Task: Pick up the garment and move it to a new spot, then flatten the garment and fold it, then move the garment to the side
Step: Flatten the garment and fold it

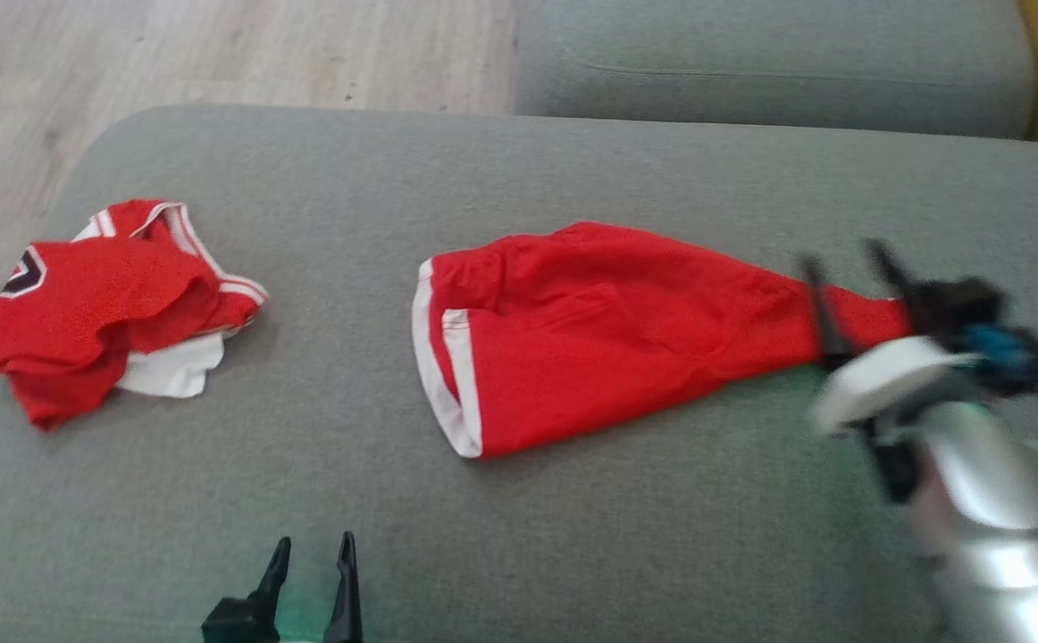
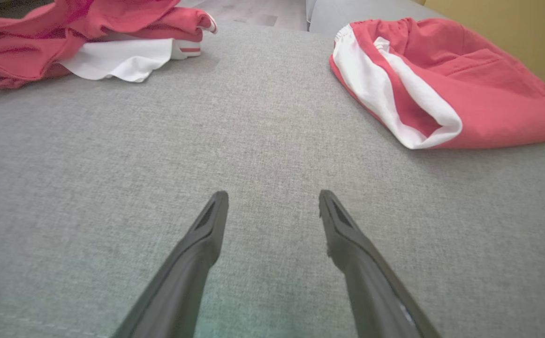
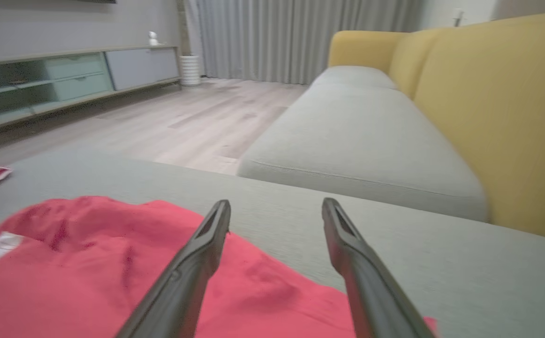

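Observation:
The garment [image 1: 608, 330], red shorts with white side stripes, lies spread on the grey cushion [image 1: 573, 170], its narrow end pointing right. My right gripper [image 1: 841, 254] is at that narrow end, open and blurred. In the right wrist view the right gripper [image 3: 276, 204] hovers over the red fabric [image 3: 89, 272], which passes under the fingers with nothing pinched between them. My left gripper [image 1: 315, 540] stands open near the cushion's front edge. The left wrist view has the left gripper [image 2: 273, 193] over bare cushion, with the shorts [image 2: 479, 94] ahead to the right.
A second, crumpled red and white garment [image 1: 99, 304] lies at the cushion's left end, also in the left wrist view [image 2: 66, 28]. Behind is another grey seat [image 1: 769, 62] with a yellow backrest [image 3: 502, 117]. Wood floor [image 1: 126, 54] lies beyond the far left edge.

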